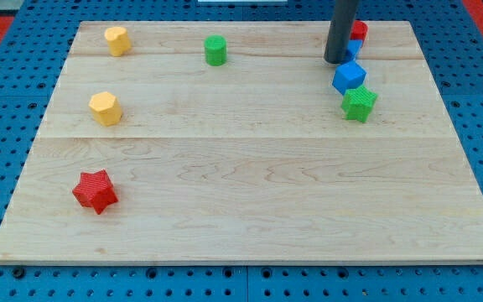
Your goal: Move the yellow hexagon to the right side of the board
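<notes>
Resting: faceted yellow hexagon point(105, 108), wooden board point(250, 176).

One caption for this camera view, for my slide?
My tip rests by the red block, far from both yellow blocks.

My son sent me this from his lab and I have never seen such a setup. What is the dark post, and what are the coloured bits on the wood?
There is one picture, from a single camera looking down at a wooden board. The dark post is the robot arm's rod; it has no hand and holds nothing, it only pushes. My tip rests near the view's top right, beside a red block and a partly hidden blue block. Just below sit a blue cube and a green star. At the view's left are a yellow hexagon, a yellow heart and a red star; a green block is at the top.
</notes>
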You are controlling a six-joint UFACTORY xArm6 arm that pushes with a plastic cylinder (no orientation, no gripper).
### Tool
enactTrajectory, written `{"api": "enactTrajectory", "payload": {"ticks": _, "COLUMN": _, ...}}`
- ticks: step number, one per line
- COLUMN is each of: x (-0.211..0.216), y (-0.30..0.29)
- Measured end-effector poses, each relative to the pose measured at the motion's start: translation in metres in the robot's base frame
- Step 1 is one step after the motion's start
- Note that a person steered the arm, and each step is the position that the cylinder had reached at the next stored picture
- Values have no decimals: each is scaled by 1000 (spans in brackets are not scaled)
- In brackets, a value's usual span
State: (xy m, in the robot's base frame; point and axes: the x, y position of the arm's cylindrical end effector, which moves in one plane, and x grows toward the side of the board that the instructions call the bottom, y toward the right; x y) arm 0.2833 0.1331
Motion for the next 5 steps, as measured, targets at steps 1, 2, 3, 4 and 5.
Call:
{"api": "enactTrajectory", "payload": {"ticks": 1, "x": 4, "y": -77}}
{"api": "enactTrajectory", "payload": {"ticks": 2, "x": 14, "y": -179}}
{"api": "enactTrajectory", "payload": {"ticks": 3, "x": 34, "y": -290}}
{"api": "enactTrajectory", "payload": {"ticks": 4, "x": 60, "y": -385}}
{"api": "enactTrajectory", "payload": {"ticks": 5, "x": 88, "y": -408}}
